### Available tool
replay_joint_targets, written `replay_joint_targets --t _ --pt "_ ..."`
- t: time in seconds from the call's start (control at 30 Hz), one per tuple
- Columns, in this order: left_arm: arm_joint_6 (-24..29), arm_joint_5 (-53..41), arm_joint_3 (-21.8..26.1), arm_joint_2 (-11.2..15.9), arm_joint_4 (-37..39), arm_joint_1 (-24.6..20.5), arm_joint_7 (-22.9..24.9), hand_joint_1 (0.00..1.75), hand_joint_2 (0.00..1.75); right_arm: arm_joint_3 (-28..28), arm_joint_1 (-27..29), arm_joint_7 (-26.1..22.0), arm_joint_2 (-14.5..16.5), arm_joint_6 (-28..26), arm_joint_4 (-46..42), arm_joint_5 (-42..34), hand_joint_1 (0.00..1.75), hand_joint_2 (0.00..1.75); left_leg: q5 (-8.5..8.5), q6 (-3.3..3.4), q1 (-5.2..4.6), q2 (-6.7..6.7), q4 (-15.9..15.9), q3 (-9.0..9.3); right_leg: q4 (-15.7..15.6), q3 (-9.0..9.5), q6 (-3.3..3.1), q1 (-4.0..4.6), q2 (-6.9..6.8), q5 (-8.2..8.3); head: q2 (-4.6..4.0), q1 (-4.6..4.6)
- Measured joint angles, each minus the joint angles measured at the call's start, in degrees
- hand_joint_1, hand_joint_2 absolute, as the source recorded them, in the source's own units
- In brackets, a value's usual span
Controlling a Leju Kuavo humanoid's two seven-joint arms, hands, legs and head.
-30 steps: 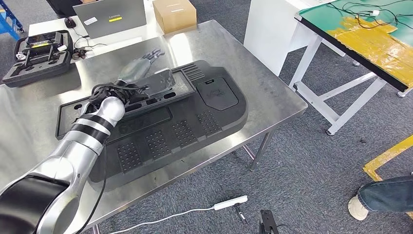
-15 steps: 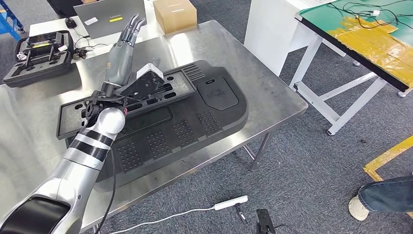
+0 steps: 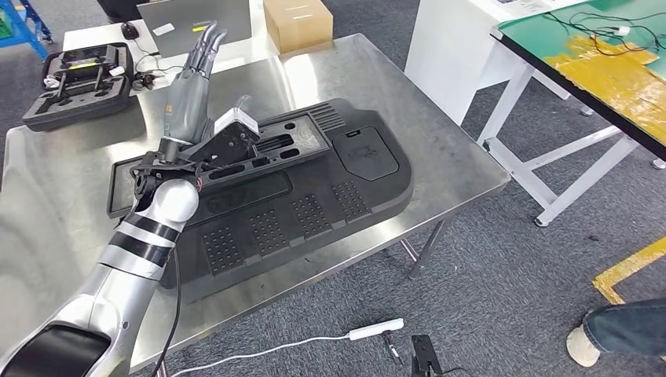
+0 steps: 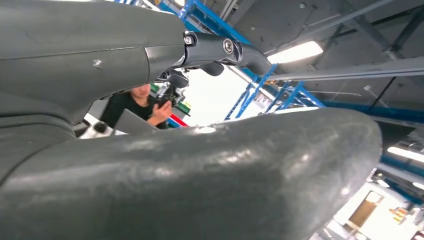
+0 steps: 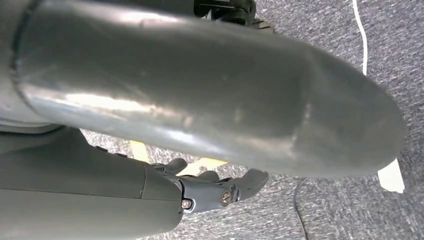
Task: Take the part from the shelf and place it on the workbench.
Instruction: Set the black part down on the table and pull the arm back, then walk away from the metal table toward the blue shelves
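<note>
Left robot hand [image 3: 188,90] has lifted clear of the part [image 3: 275,196] since a second ago, fingers straight, apart, holding nothing, so the part lies flat on the table [image 3: 440,149], placement looks done; right robot hand [image 5: 210,192] hangs empty, fingers loosely curled.

The head view looked steeply down at the workbench [image 3: 440,141]; each wrist view sat tight behind its own thumb.

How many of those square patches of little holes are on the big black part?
4, in a row along the black part's near edge. The left arm may hide others.
</note>
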Motion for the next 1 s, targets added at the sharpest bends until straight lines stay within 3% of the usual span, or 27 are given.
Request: replay_joint_targets --t 0.03,0.07,0.1,0.17,0.23,0.27,0.33,0.37,0.4,0.47,0.5,0.53,0.57,0.63,0.73,0.8,0.87,0.93,0.97,1.0 --pt "0.0 0.0 0.0 0.0 0.0 0.1 0.0 0.00 0.00 0.0 0.0 0.0 0.0 0.0 0.0 0.0 0.00 0.00 0.07 -0.27 0.18 -0.60 0.0 -0.02 -3.3 1.76 0.65 -0.29 0.37 1.39 0.00 0.00" --pt "0.0 0.0 0.0 0.0 0.0 0.2 0.0 0.00 0.00 0.0 0.0 0.0 0.0 0.0 0.0 0.0 0.00 0.00 0.12 -0.61 0.33 -1.20 0.1 -0.07 -7.7 4.08 1.26 -0.72 1.66 2.89 0.00 0.05" --pt "-0.1 0.0 0.0 0.0 -0.1 0.2 0.0 0.00 0.00 0.0 0.0 0.0 0.0 0.0 0.0 0.0 0.00 0.00 0.16 -1.05 0.34 -1.82 0.2 -0.21 -11.5 6.20 1.48 -0.97 2.91 4.08 0.00 0.14" --pt "-0.1 0.0 0.0 0.1 -0.1 0.2 0.0 0.00 0.00 0.1 0.0 0.0 0.0 0.0 0.0 0.0 0.00 0.00 0.42 -2.01 0.26 -2.90 0.2 -0.61 -15.0 8.24 0.95 -1.04 4.38 5.07 0.00 0.14" --pt "-0.1 0.0 0.0 0.4 -0.2 0.3 0.0 0.00 0.00 0.1 0.0 0.0 0.1 0.0 0.0 0.0 0.00 0.00 0.84 -2.85 0.40 -3.93 -0.1 -0.96 -15.0 8.32 -0.14 -0.84 3.05 5.34 0.00 0.03" --pt "-0.2 0.0 0.0 0.6 -0.2 0.3 0.0 0.00 0.00 0.2 -0.1 0.0 0.1 0.1 0.0 0.0 0.00 0.00 0.71 -3.12 0.42 -3.43 0.2 -1.19 -15.0 8.36 -0.54 -0.88 2.39 5.46 0.00 0.01" --pt "-0.2 0.1 0.0 0.8 -0.2 0.2 0.0 0.00 0.00 0.2 -0.1 0.0 0.2 0.1 0.0 0.0 0.00 0.00 -1.35 -3.43 0.30 -0.22 3.7 -2.92 -15.1 8.51 -1.59 -1.02 0.84 5.56 0.00 -0.43" --pt "-0.2 0.1 0.0 0.8 -0.2 0.1 0.0 0.00 0.00 0.2 -0.1 0.0 0.2 0.1 0.0 0.0 0.00 0.00 -3.18 -3.53 0.18 1.91 7.3 -4.57 -15.1 8.56 -1.99 -0.73 0.08 5.49 0.00 -0.63" --pt "-0.2 0.1 -0.1 0.8 -0.2 0.2 0.0 0.00 0.00 0.2 0.0 0.0 0.2 0.1 0.0 0.0 0.00 0.00 -5.06 -3.62 0.21 3.23 11.5 -6.58 -15.1 8.58 -2.36 -0.52 -0.72 5.43 0.00 -0.85" --pt "-0.4 0.1 -0.1 0.9 -0.2 0.4 0.0 0.00 0.00 0.2 0.1 0.0 0.1 0.1 0.0 -0.2 0.00 0.00 -6.73 -3.71 0.36 4.16 17.1 -9.32 -15.1 8.62 -2.57 -0.19 -2.15 5.30 0.00 -0.86" --pt "-0.5 0.1 -0.1 0.9 -0.2 0.5 0.1 0.00 0.00 0.2 0.1 0.1 0.1 0.2 0.0 -0.4 0.00 0.00 -6.05 -3.69 0.43 4.32 16.8 -9.10 -15.1 8.65 -2.61 -0.13 -2.71 5.24 0.00 -0.88" --pt "-0.5 0.1 -0.2 1.0 -0.1 0.4 0.1 0.00 0.00 0.2 0.1 0.2 0.1 0.3 0.0 -0.7 0.00 0.00 -4.55 -3.65 0.49 4.50 14.2 -7.67 -15.1 8.72 -2.60 -0.10 -3.15 5.17 0.00 -0.87" --pt "-0.6 0.1 -0.2 1.0 -0.1 0.4 0.2 0.00 0.00 0.2 0.0 0.4 0.1 0.4 0.0 -1.0 0.00 0.00 -2.76 -3.56 0.52 4.88 10.3 -5.40 -15.0 8.82 -2.49 -0.06 -3.50 5.05 0.00 -0.89" --pt "-0.7 0.2 -0.2 1.0 -0.1 0.2 0.3 0.00 0.00 0.2 -0.1 0.7 0.1 0.8 0.0 -1.2 0.00 0.00 -1.00 -3.27 0.26 5.82 3.5 -1.57 -14.9 8.85 -2.05 0.37 -4.07 4.79 0.00 -0.82" --pt "-0.9 0.3 -0.3 1.2 0.0 0.3 0.6 0.00 0.00 0.1 -0.2 0.8 0.1 1.0 0.0 -1.3 0.00 0.00 -1.18 -2.48 -0.24 5.78 1.5 -0.73 -15.1 8.85 -1.26 0.74 -4.62 4.74 0.00 -0.47" --pt "-1.0 0.5 -0.4 1.3 0.1 0.2 0.6 0.00 0.00 0.1 -0.2 0.8 0.1 1.0 0.0 -1.4 0.00 0.00 -0.97 -1.68 -0.13 5.34 1.2 -0.63 -14.2 8.30 -0.83 0.56 -3.78 4.10 0.00 -0.46" --pt "-1.1 0.7 -0.4 1.1 0.3 0.0 0.6 0.00 0.00 0.0 -0.2 0.9 0.0 1.0 0.0 -1.5 0.00 0.00 -0.78 -0.98 0.08 4.88 1.0 -0.52 -9.1 5.71 -0.98 0.42 -1.70 1.67 0.00 -0.27" --pt "-1.2 0.8 -0.4 1.0 0.6 0.1 0.6 0.00 0.00 0.0 0.0 0.9 0.0 1.1 0.0 -1.7 0.00 0.00 -0.78 -0.68 0.04 4.26 1.0 -0.62 -1.1 1.66 -1.25 0.45 -0.47 -1.26 0.00 -0.09" --pt "-1.3 0.9 -0.4 1.0 0.8 0.2 0.6 0.00 0.00 0.0 0.1 0.9 0.0 1.1 0.0 -1.7 0.00 0.00 -0.78 -0.66 0.03 3.92 1.0 -0.64 1.4 0.20 -1.12 0.45 -0.32 -1.84 0.00 -0.09" --pt "-1.4 1.0 -0.4 1.0 1.0 0.2 0.6 0.00 0.00 -0.1 0.1 0.9 0.0 1.2 0.0 -1.7 0.00 0.00 -0.78 -0.66 0.02 3.61 1.0 -0.64 1.7 -0.25 -0.81 0.44 -0.26 -1.48 0.00 -0.07"
